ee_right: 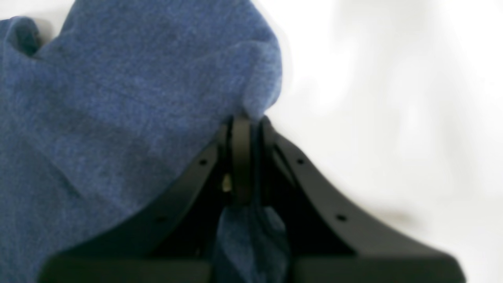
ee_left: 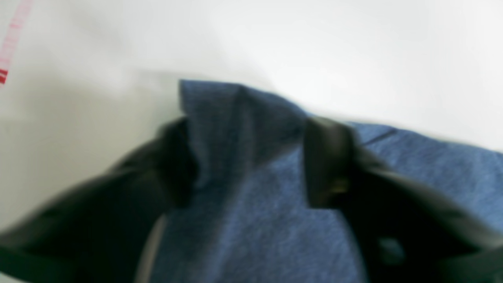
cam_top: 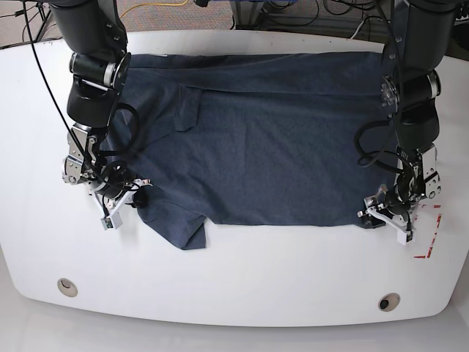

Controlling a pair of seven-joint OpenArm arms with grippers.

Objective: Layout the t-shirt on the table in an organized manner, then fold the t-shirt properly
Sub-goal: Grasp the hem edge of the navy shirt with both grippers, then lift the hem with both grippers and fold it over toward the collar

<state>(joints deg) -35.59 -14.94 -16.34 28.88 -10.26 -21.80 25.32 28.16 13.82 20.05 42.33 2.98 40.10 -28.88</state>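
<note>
T-shirt [cam_top: 256, 139] spread across table [cam_top: 234, 279], mostly flat, plain side up, lettering not visible; sleeve flap folded near left. Right gripper [ee_right: 241, 129] clamped tight on fabric edge at near-left sleeve, likely pinning corner for pull or fold. Left gripper [ee_left: 251, 157] at near-right hem corner, jaws straddling raised fabric ridge, partly apart; grip not settled, cannot tell. Red mark [cam_top: 429, 238] just beside, near right. Layout stage likely near done.

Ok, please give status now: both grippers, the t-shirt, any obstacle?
Right gripper shut on t-shirt edge. Left gripper astride a corner fold, jaws apart. T-shirt spread on table. No obstacle seen.
</note>
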